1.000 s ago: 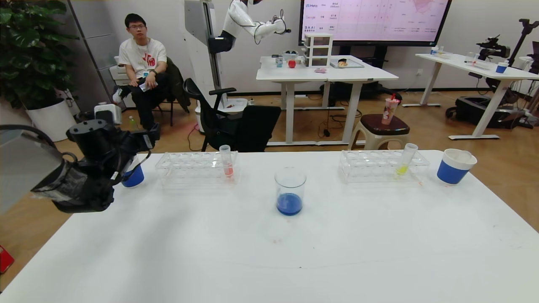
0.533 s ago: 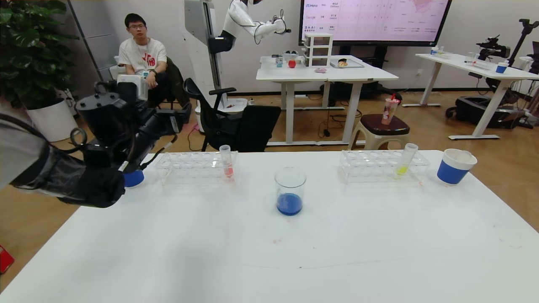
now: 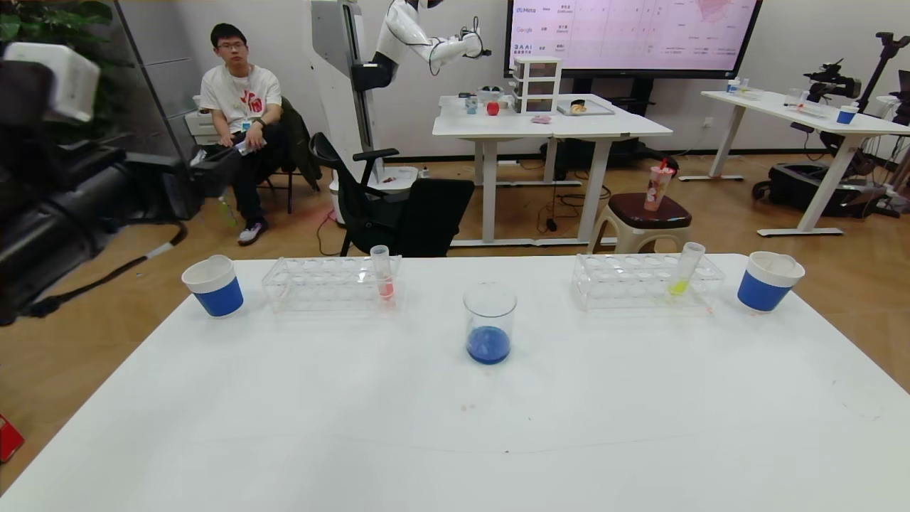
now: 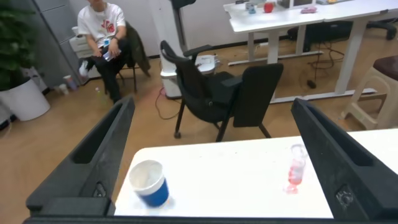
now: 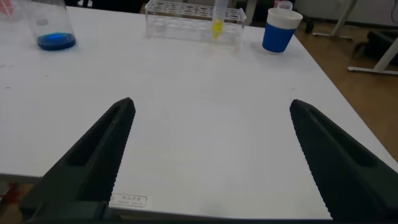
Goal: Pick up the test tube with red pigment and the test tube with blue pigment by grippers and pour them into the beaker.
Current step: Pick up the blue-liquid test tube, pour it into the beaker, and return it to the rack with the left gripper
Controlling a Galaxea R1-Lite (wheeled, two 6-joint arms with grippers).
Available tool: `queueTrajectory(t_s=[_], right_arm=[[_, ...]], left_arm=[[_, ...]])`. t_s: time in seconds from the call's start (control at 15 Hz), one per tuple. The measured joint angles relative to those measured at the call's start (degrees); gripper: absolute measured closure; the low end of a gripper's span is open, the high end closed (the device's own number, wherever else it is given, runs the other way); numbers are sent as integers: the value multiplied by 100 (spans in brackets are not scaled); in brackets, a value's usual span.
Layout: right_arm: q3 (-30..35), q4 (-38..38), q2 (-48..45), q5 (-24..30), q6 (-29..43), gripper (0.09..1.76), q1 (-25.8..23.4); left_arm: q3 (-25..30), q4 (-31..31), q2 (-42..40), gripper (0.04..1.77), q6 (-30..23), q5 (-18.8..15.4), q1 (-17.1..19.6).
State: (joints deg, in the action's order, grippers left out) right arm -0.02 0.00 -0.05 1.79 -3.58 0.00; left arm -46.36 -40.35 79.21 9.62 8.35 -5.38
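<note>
The beaker (image 3: 490, 323) stands mid-table with blue liquid in its bottom. A clear rack (image 3: 330, 284) behind it on the left holds the test tube with red pigment (image 3: 384, 274), upright; the left wrist view shows that tube (image 4: 294, 171) too. No test tube with blue pigment is in view. My left gripper (image 3: 217, 167) hangs open and empty, high off the table's far left corner. Its fingers (image 4: 93, 162) frame the tube and a cup. My right gripper (image 5: 211, 104) is open over the table's near edge, holding nothing.
A blue-and-white paper cup (image 3: 213, 285) sits left of the left rack, another cup (image 3: 770, 281) at the far right. The right rack (image 3: 643, 281) holds a yellow-green tube (image 3: 686, 270). A person (image 3: 238, 107) and a black chair (image 3: 398, 203) are beyond the table.
My left arm has risen and swung back to the left, off the table corner, uncovering the left paper cup. Nothing on the table has moved.
</note>
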Motion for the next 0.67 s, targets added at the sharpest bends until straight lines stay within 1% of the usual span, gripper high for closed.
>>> queueTrajectory(t_s=[0.13, 0.33, 0.67], right_arm=[[2, 0, 0, 2, 1, 11, 0], [2, 0, 0, 0, 1, 11, 0], [2, 0, 0, 2, 1, 11, 0]], left_arm=[[334, 959, -1113, 6, 29, 35, 158], [668, 2345, -2743, 6, 29, 38, 312], [984, 4108, -5099, 6, 0, 72, 336]])
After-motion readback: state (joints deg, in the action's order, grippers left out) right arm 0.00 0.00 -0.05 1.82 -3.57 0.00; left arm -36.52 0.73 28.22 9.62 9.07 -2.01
